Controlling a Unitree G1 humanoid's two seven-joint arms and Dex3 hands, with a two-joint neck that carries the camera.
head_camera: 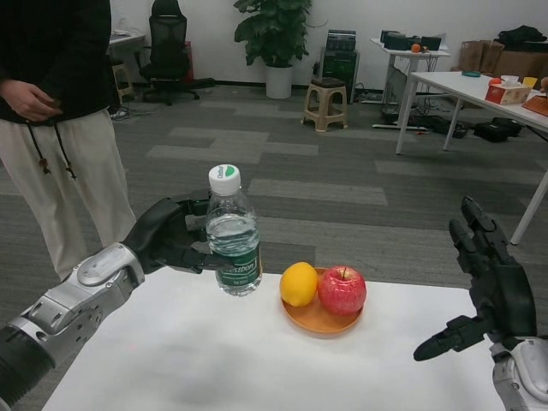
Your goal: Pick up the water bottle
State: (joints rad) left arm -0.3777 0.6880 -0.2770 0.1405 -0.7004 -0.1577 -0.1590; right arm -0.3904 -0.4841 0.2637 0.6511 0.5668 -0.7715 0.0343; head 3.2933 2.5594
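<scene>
Water bottle (233, 235) — clear plastic, upright, white cap with a green mark, dark green label band around the lower body with pale lettering, water visible above the label; its base sits at or just above the white table (197, 351) near the far edge, and contact with the surface cannot be told. Left hand (171, 235) — black, fingers wrapped around the bottle's left side at mid-body, clamped on it. Orange plate (318, 321) — on the table just right of the bottle, carrying a yellow lemon-like fruit (299, 284) on the side nearer the bottle and a red apple (342, 290) touching it. Right hand (488, 295) — well right of the bottle, raised over the table's right end, fingers spread, holding nothing. Person (56, 111) — standing behind and left of the bottle, dark top, pale trousers.
</scene>
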